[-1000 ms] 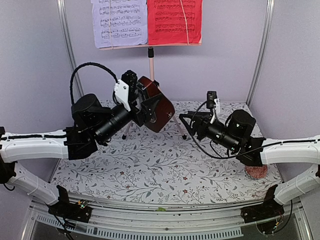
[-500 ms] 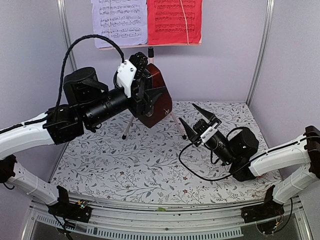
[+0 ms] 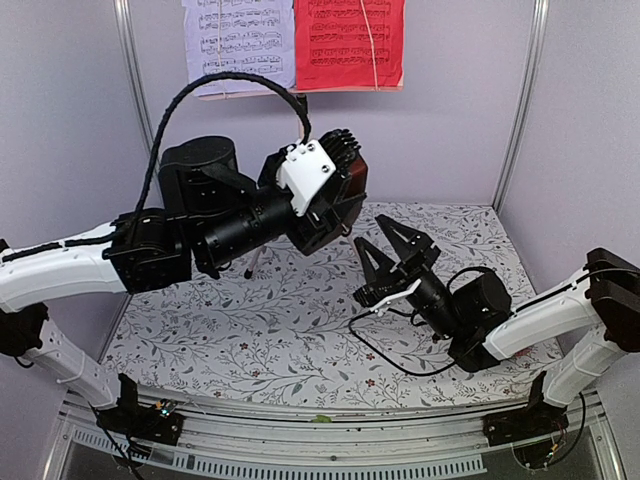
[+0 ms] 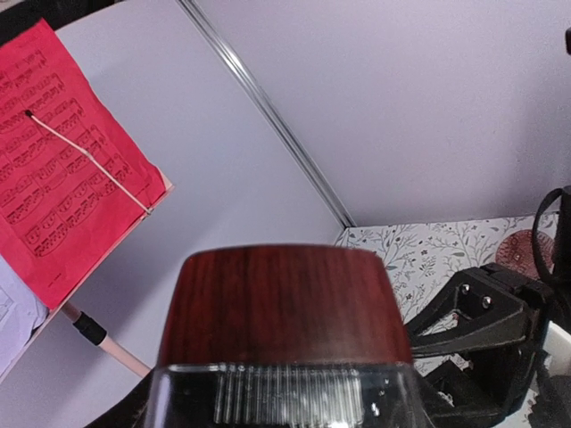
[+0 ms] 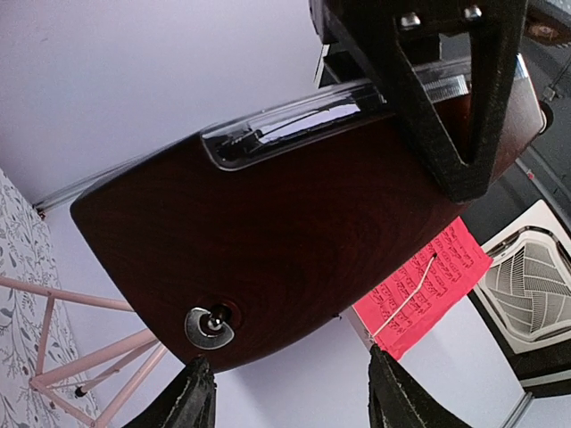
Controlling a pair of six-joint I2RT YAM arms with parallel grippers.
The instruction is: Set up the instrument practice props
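My left gripper (image 3: pixel 335 195) is shut on the dark brown pyramid metronome (image 3: pixel 340 215) and holds it tilted in the air above the table's middle. The metronome fills the left wrist view (image 4: pixel 281 303) and the right wrist view (image 5: pixel 294 241), where its silver winding key (image 5: pixel 207 324) shows. My right gripper (image 3: pixel 395 245) is open and empty, pointing up just below the metronome without touching it (image 5: pixel 290 397). The pink music stand (image 3: pixel 300 105) stands at the back, carrying the lilac sheet (image 3: pixel 238 45) and the red sheet (image 3: pixel 350 40).
The floral table cover (image 3: pixel 270 330) lies under both arms. The stand's pink tripod legs (image 5: pixel 80 357) spread behind the metronome. A small pink ball (image 4: pixel 525 251) lies at the table's right. Metal frame posts (image 3: pixel 520 100) and lilac walls close in the back.
My left arm has lifted the metronome and swung it to the right, tilting it a little. My right gripper has tilted up under the metronome.
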